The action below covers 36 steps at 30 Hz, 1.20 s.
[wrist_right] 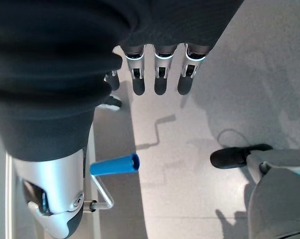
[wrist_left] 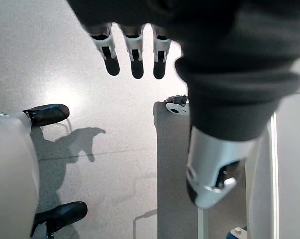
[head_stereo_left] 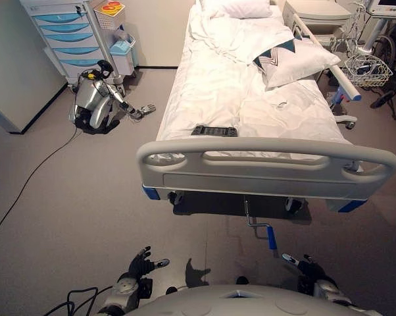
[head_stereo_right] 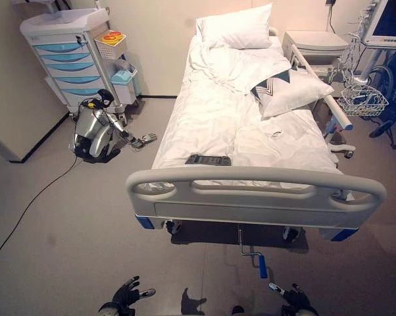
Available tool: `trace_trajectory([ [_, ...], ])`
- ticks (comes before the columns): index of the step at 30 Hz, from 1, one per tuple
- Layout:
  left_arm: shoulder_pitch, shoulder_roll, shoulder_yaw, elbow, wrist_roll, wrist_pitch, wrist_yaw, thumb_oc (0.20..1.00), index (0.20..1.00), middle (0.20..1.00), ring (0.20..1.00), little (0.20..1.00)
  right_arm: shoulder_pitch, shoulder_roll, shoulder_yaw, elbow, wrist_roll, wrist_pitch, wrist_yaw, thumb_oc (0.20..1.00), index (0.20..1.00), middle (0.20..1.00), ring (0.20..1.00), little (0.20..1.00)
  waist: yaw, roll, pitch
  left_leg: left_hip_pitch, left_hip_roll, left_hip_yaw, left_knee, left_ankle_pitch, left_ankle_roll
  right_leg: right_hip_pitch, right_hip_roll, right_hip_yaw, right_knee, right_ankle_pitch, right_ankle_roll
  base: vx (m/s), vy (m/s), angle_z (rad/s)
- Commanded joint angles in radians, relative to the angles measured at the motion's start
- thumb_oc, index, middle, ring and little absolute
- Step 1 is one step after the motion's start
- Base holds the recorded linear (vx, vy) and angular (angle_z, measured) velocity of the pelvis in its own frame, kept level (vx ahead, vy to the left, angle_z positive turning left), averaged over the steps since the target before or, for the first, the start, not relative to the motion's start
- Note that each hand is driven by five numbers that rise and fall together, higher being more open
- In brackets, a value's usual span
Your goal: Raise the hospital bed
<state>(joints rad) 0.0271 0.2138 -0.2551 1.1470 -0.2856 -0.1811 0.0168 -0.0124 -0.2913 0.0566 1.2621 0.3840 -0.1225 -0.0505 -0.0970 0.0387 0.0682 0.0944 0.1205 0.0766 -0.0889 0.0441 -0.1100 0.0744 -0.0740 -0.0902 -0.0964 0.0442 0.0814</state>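
The hospital bed (head_stereo_left: 231, 92) with rumpled white sheets stands ahead, its grey footboard (head_stereo_left: 264, 161) nearest me. Below the footboard a metal crank with a blue handle (head_stereo_left: 272, 237) sticks out over the floor. My right hand (head_stereo_left: 304, 265) hovers low, just right of and nearer than the crank, fingers (wrist_right: 160, 74) straight and open. In the right wrist view the blue handle (wrist_right: 115, 164) lies below the palm, untouched. Low at the left, my left hand (head_stereo_left: 142, 263) hangs open over the floor with straight fingers (wrist_left: 135, 55), holding nothing.
A black remote (head_stereo_left: 214, 131) lies on the sheet by the footboard. A second humanoid robot (head_stereo_left: 96, 102) sits on the floor left of the bed, beside a cart with blue drawers (head_stereo_left: 66, 33). A wire basket (head_stereo_left: 368, 69) and equipment stand at the right. A thin cable (head_stereo_left: 27, 184) crosses the left floor.
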Motion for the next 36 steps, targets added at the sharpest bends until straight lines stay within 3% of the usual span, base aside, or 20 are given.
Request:
trace_trajectory([
  [1,-0.063,0.007,0.03,0.068,0.057,-0.008,-0.009,1.0,1.0,1.0,1.0,1.0,-0.059,0.001,0.031,0.047,-0.031,0.005,0.003,1.0,1.0,1.0,1.0,1.0,-0.013,-0.068,0.022,0.029,-0.053,-0.015,0.031,-0.075,0.054,0.013,-0.038,-0.027,0.009,-0.016,0.073,0.0,0.0,0.0],
  [10,-0.062,0.013,0.038,0.01,0.005,-0.014,-0.013,1.0,1.0,1.0,1.0,1.0,-0.08,-0.005,0.037,0.003,-0.007,0.001,0.001,1.0,1.0,1.0,1.0,1.0,-0.01,-0.066,0.047,-0.009,-0.059,-0.029,0.044,-0.069,0.056,-0.019,-0.04,-0.029,0.009,-0.005,0.072,-0.02,-0.005,0.01],
  [18,-0.152,0.088,-0.017,-0.325,-0.091,-0.055,0.027,1.0,1.0,1.0,1.0,1.0,-0.194,-0.024,0.087,-0.183,0.051,-0.014,-0.041,1.0,1.0,1.0,1.0,1.0,-0.001,-0.048,0.159,-0.194,-0.068,-0.044,0.096,-0.027,0.047,-0.199,-0.048,-0.028,0.067,0.022,0.065,-0.13,-0.023,0.04],
  [21,-0.189,0.114,-0.061,-0.5,-0.11,-0.06,0.038,1.0,1.0,1.0,1.0,1.0,-0.249,-0.046,0.087,-0.251,0.071,-0.024,-0.079,1.0,1.0,1.0,1.0,1.0,-0.002,-0.032,0.233,-0.283,-0.069,-0.062,0.137,-0.021,0.048,-0.288,-0.05,-0.036,0.122,0.016,0.057,-0.12,-0.037,0.02],
  [36,-0.385,0.228,-0.137,-1.018,-0.126,-0.101,0.12,1.0,1.0,1.0,1.0,1.0,-0.572,-0.118,0.101,-0.325,0.162,-0.08,-0.233,1.0,1.0,1.0,1.0,1.0,-0.008,0.04,0.42,-0.671,-0.07,-0.071,0.265,0.001,0.042,-0.73,-0.063,-0.016,0.327,0.004,0.057,-0.1,0.006,0.02],
])
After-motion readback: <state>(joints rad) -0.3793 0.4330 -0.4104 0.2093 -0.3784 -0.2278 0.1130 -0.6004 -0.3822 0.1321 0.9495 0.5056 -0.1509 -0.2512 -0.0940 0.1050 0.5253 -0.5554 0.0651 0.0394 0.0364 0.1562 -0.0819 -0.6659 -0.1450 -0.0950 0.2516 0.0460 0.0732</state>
